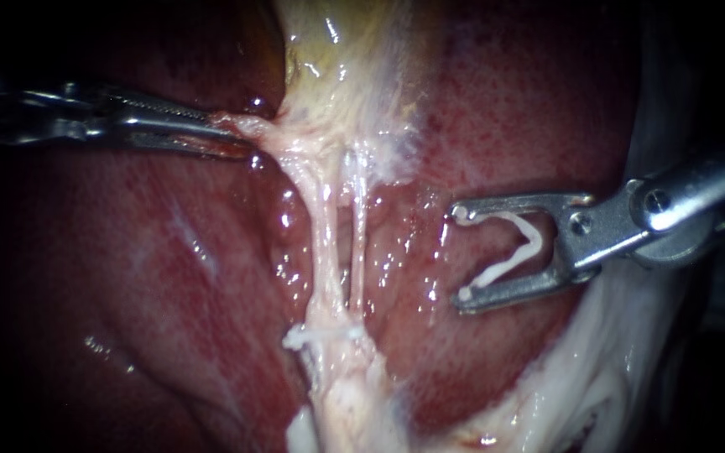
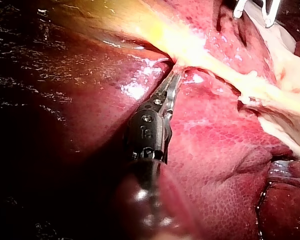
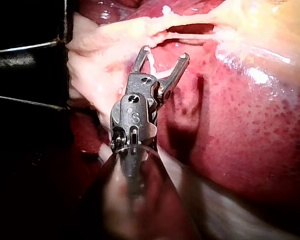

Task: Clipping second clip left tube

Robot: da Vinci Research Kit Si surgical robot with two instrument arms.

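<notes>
Two slender instruments work over the glossy, red, speckled liver (image 1: 127, 277). The left instrument (image 1: 228, 134), dark metal with ridged jaws, has its jaws clamped together on a pale flap (image 1: 243, 126) at the foot of the yellowish, wet gallbladder (image 1: 329, 75), and the flap is drawn taut.

From there two thin whitish strands run down side by side with a narrow gap between them: the left tube (image 1: 322, 243) and the right tube (image 1: 359, 243). Low down, a small white fastened clip (image 1: 320, 337) lies crosswise. It seems to sit on the left tube, though where its far end stops is hard to make out.

Well right of both tubes, the right instrument (image 1: 461, 253) hangs over the liver. Its bright steel jaws are spread wide, with a white V-shaped clip (image 1: 522, 243) seated between them, one arm against each jaw. It touches neither tube.
</notes>
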